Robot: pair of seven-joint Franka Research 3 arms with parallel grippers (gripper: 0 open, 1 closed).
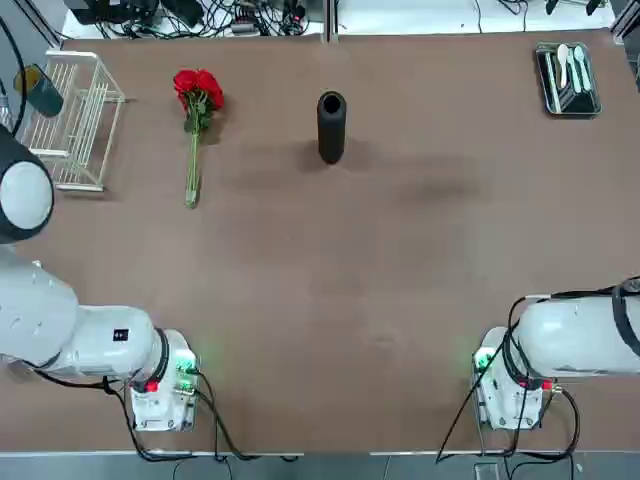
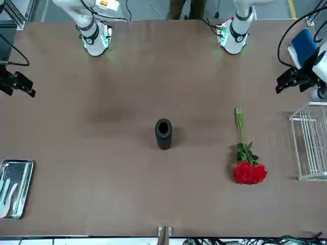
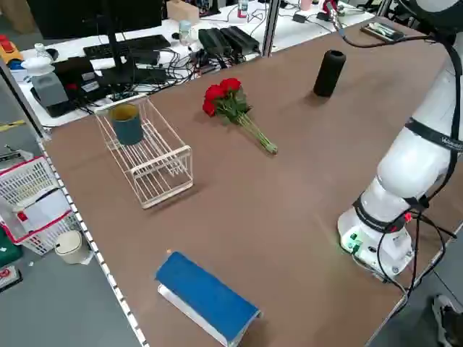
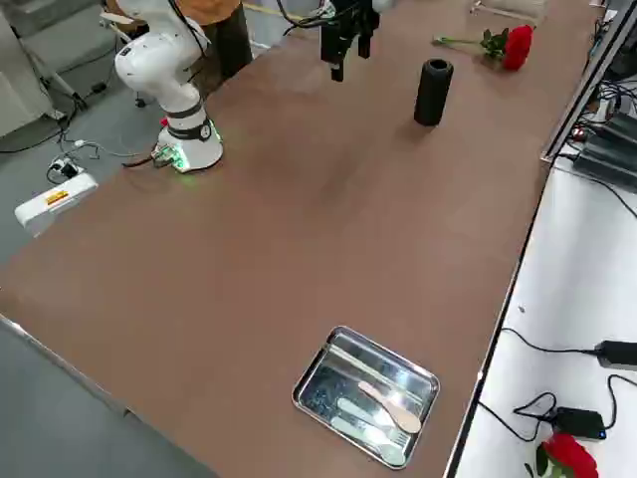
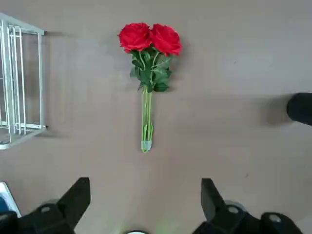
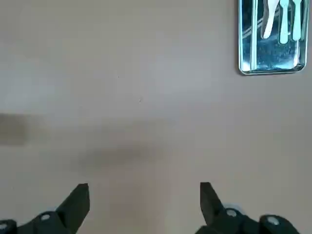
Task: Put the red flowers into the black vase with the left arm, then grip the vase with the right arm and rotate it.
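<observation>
Two white jointed robot arms stand at the near edge of the brown table (image 1: 330, 300) in the top view: the left arm (image 1: 70, 330) and the right arm (image 1: 570, 345). The bunch of red roses with thin green stems (image 1: 196, 120) lies flat on the far left part, and the slim matte black cylindrical vase (image 1: 331, 126) stands upright to its right, well apart from it. A white wire rack (image 1: 75, 120) is at the far left, a shiny metal tray with pale spoons (image 1: 567, 80) at the far right.

Seen from the front, the left gripper (image 2: 294, 81) hangs above the table near the rack, and the right gripper (image 2: 18, 84) hangs on the other side.

From the left wrist, the left gripper (image 5: 144, 195) has its fingers spread wide and empty above the roses. From the right wrist, the right gripper (image 6: 144, 197) is also spread wide and empty, over bare table.
</observation>
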